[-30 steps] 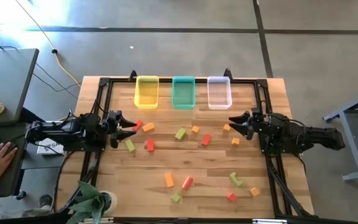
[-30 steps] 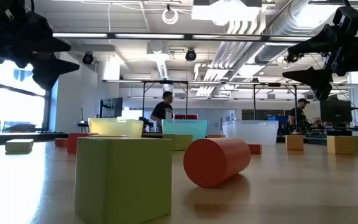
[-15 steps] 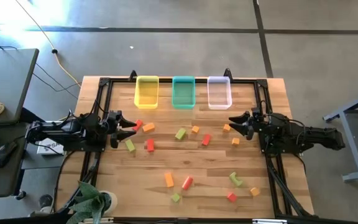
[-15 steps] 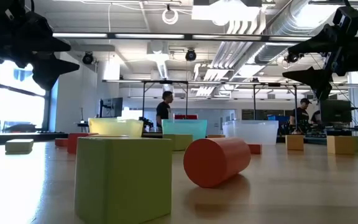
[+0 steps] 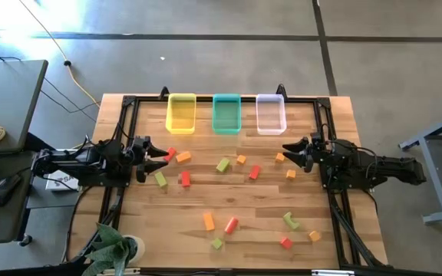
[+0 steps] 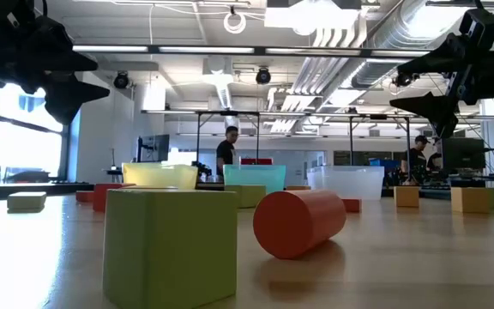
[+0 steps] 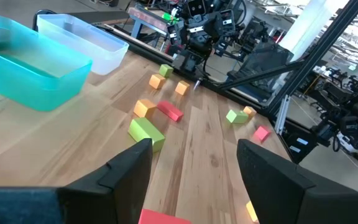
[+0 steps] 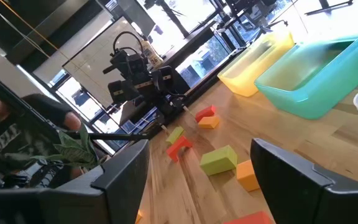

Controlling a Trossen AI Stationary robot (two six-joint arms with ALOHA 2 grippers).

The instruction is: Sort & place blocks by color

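Hovering w/ jaws spread and nothing held, left claw sits at the worktop's left side, right claw at the right. Blocks lie scattered across the middle and near half; all three bins look bare inside – yellow bin, teal bin, clear bin. Low view: a big green block and red cylinder hide a few others; claws partly cut off at frame edges. Plant overlaps near-left corner

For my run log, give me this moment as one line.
left gripper: open, empty | right gripper: open, empty | blocks: scattered on table | bins: no blocks visible
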